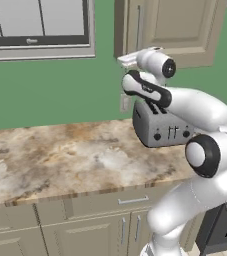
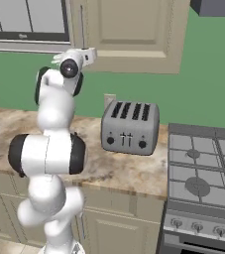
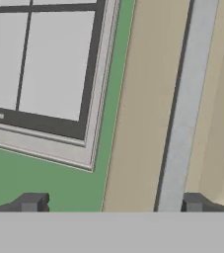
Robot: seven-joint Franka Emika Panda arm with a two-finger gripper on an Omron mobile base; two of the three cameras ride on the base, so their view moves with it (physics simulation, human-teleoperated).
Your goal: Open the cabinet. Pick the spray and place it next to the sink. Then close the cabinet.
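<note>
Upright, cabinet (image 3: 148,108) handle (image 3: 185,108) vertical, door shut

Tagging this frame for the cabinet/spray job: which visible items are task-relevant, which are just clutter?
Job:
- cabinet, door shut
- its silver bar handle, between the fingertips
- gripper, open, close to the door

Just there:
- toaster on the counter
- stove
- window
- wall outlet
</note>
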